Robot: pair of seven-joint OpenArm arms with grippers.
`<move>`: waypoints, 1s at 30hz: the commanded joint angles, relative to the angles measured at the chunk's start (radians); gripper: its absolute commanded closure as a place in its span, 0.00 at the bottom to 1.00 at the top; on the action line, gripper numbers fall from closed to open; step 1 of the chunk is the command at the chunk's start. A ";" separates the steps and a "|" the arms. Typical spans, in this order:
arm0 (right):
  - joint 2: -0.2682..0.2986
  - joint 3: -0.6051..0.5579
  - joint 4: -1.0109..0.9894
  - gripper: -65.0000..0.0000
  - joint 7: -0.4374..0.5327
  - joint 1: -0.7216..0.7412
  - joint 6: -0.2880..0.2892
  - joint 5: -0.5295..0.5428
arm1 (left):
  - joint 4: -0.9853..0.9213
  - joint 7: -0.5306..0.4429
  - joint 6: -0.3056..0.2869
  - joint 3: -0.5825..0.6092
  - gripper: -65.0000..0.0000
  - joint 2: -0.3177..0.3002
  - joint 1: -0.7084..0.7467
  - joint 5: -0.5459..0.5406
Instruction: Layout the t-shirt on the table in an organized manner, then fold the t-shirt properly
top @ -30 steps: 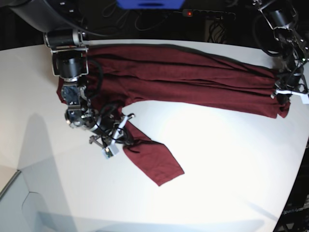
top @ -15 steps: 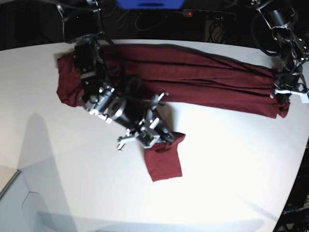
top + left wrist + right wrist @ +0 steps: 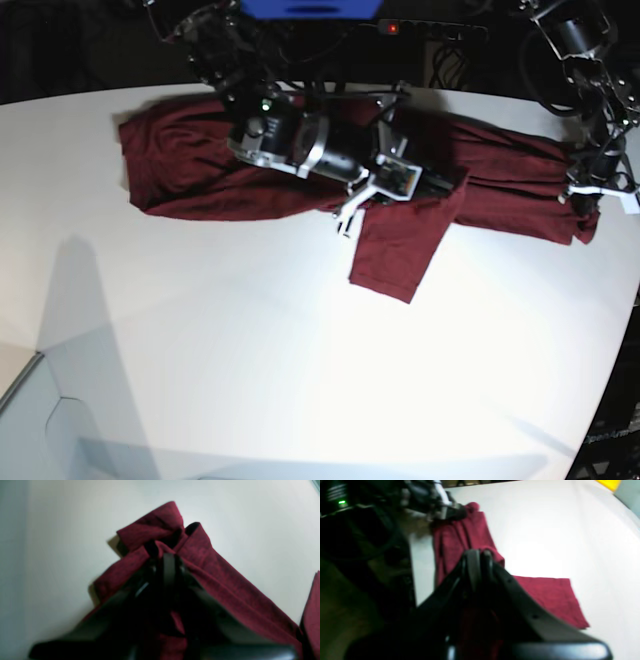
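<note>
So the base view is giving the big picture: the t-shirt (image 3: 200,170) is lying bunched in a long band across the far part of the table (image 3: 250,350), running from far left to the right edge. The right gripper (image 3: 440,190) is sitting mid-band, pinched shut on the t-shirt, with a sleeve flap hanging down toward the near side just below it. The left gripper (image 3: 590,195) is parked at the band's right end, but from this angle it's too small and cluttered to see how its jaws are standing. That's where the left wrist view is helping: the left gripper (image 3: 168,555) is showing up close, jaws clamped together on a crumpled, folded-over end of the t-shirt (image 3: 225,580), with bare table (image 3: 62,530) all around. The right wrist view is showing the right gripper (image 3: 477,555) closed on a raised ridge of t-shirt (image 3: 460,537), the flat sleeve to its right, plus a bit of the other arm at the far end, all fairly blurry.
</note>
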 commanded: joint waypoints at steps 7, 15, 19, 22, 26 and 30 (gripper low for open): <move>-0.001 -0.021 -0.067 0.99 0.026 0.000 -0.001 0.015 | -0.001 0.057 0.014 0.003 0.99 -0.003 0.016 0.033; 0.048 -0.060 -0.054 0.59 0.026 -0.013 -0.001 0.015 | -0.001 0.057 0.014 0.000 0.85 -0.008 0.016 0.033; 0.062 -0.038 -0.010 0.49 0.026 -0.016 -0.001 0.015 | -0.001 0.057 0.014 -0.002 0.64 -0.005 0.016 0.033; 0.071 0.003 0.018 0.48 0.026 -0.030 -0.001 0.015 | 0.024 0.057 0.014 -0.002 0.55 -0.003 0.016 0.033; 0.071 0.088 0.031 0.48 0.026 -0.053 -0.001 0.015 | 0.133 0.057 0.014 -0.005 0.51 0.024 0.039 0.032; 0.071 0.163 0.028 0.48 0.026 -0.085 -0.001 0.015 | 0.303 0.057 0.014 -0.042 0.51 0.072 0.055 -0.018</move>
